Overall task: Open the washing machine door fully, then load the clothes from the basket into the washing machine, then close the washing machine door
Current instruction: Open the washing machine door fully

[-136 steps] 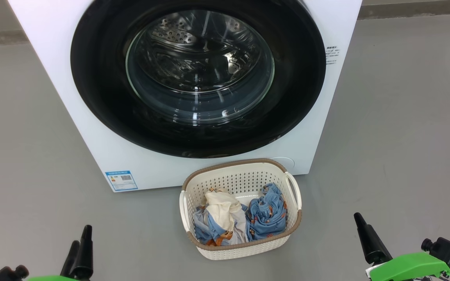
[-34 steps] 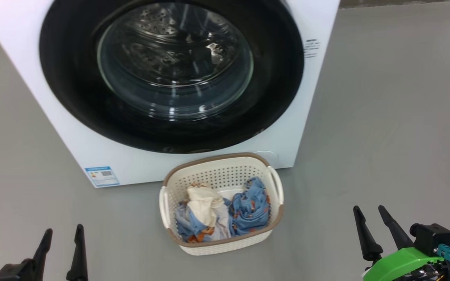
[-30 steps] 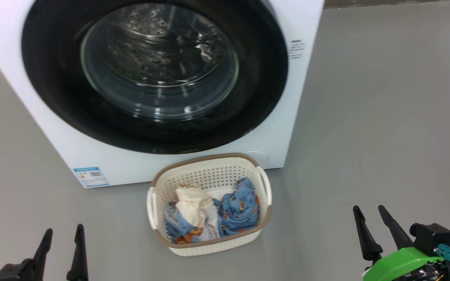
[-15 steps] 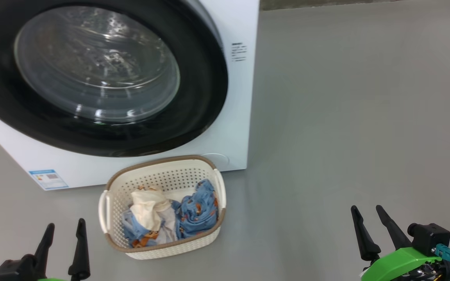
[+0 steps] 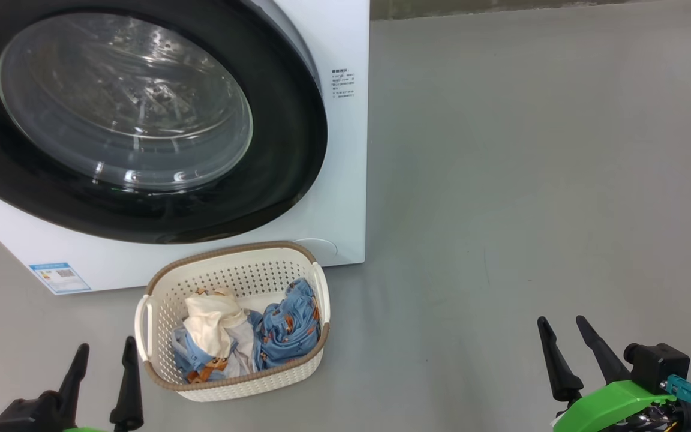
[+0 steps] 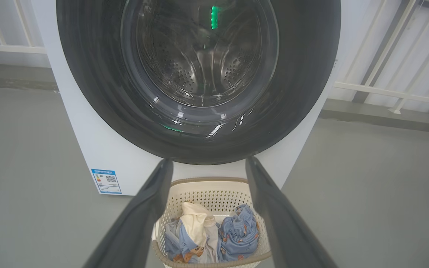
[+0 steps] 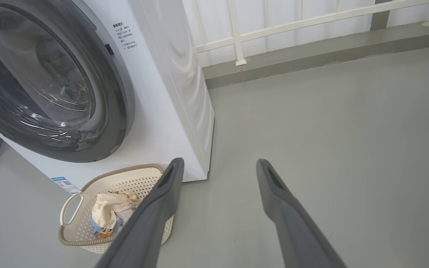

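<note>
Door (image 5: 135, 120) is not flush on washer (image 5: 345, 180) front. It sits above L pincer, up and left of R pincer in head view.

L pincer (image 5: 107, 344) wide, empty, low-left, near the basket's left handle. It looks square at the door glass, with the basket between its fingers in L wrist view.

R pincer (image 5: 560, 319) wide, empty, well out right over bare floor (image 5: 501, 180).

Basket (image 5: 225, 249) is on the floor just in front of the washer, under the door's lower rim, clothes (image 5: 249, 336) heaped inside.

Key relation: door's right rim stands proud of the panel, with a small dark notch (image 7: 107, 49) on it. Prob the pull point; can't tell hinge side. That rim lies fwd-left of R pincer, open floor between, so I judge R arm has the cleaner line. L arm would have to reach over the basket.

Risk: door swing vs basket rim, clearance unclear.
</note>
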